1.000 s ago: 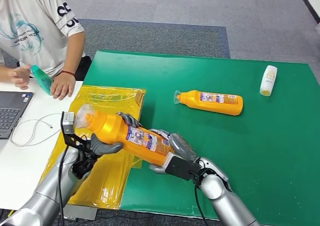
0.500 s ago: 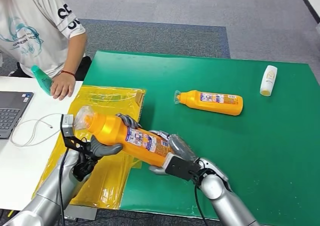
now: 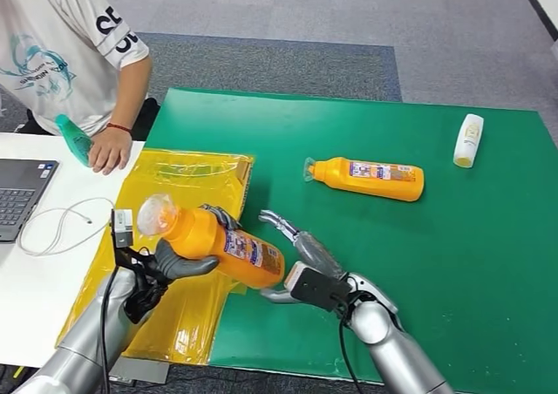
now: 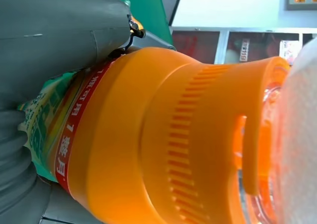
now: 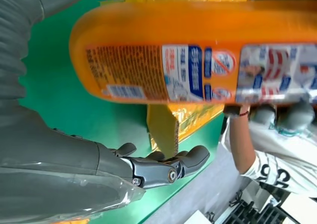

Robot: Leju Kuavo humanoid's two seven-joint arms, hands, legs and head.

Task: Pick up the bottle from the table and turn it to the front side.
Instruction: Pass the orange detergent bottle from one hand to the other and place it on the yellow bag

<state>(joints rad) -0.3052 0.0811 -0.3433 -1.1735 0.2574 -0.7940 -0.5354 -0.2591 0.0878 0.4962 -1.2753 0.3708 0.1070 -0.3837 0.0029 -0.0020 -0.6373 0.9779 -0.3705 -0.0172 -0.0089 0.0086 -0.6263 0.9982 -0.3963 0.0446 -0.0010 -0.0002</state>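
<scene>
Two orange bottles were in play over the green table (image 3: 421,263); largest beneath the held one lay a piece of cardboard covered in yellow tape, spread flat across the table's near-left edge. Well apart, a second orange bottle (image 3: 366,179) lay on its side on the green, and a small white bottle (image 3: 467,139) lay near the far-right edge. A person's hand (image 3: 110,152) rested on the white desk beside a laptop (image 3: 20,198).

The held bottle (image 3: 221,244) hung above the cardboard, tilted with its cap end raised toward the robot's left; the left hand (image 3: 158,268) was wrapped round its upper body just below the ribbed shoulder, thumb across the front. The right hand (image 3: 309,268) stood just beside the bottle's base, fingers spread and straight, holding nothing; it appeared clear of the base.

Judged from its look, the bottle was rigid moulded plastic, probably moderately heavy if full, with a glossy label that could slip; gripping the plain orange body near the middle should steady it best for turning.
</scene>
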